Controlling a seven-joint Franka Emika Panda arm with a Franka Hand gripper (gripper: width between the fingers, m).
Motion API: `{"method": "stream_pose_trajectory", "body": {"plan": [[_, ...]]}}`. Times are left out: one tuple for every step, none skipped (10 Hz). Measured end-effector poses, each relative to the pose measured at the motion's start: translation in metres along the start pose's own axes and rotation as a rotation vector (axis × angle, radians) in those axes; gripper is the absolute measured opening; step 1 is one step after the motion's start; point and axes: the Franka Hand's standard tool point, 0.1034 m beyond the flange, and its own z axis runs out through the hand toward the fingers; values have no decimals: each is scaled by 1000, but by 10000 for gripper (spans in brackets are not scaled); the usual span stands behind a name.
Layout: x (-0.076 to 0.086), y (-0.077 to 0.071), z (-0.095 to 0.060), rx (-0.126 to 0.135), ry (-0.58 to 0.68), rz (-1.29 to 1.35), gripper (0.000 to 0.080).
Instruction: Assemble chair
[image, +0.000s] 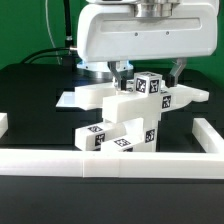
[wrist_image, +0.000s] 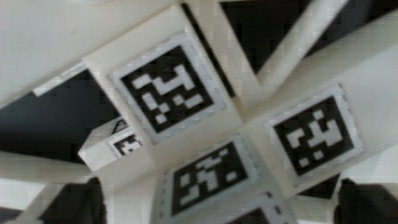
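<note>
Standing upright, chair (image: 125, 115) long axis vertical; hand (image: 150, 72) open above.

In the exterior view the arm comes down from the top edge, and its big white wrist housing (image: 145, 35) fills the upper middle of the picture. It hangs upright, with the round metal flange visible at the very top. Under the housing the gripper (image: 150, 72) points straight down. One dark finger (image: 177, 70) shows toward the exterior view's right, another toward the left, and they stand wide apart. Nothing is seen clamped between them
</note>
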Motion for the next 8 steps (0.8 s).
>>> {"method": "stream_pose_trajectory", "body": {"plan": [[0, 1, 0, -13, -3, -69, 649], [0, 1, 0, -24, -8, -119, 649], [0, 2, 0, -30, -12, -180, 649], [-1, 2, 0, -30, -12, -178, 649], [-1, 3, 0, -30, -12, -175, 517], [-1, 3, 0, -30, -12, -175, 365], [-1, 3, 0, -30, -12, -161, 365], [-1, 3, 0, -30, -12, -148, 266]]}}
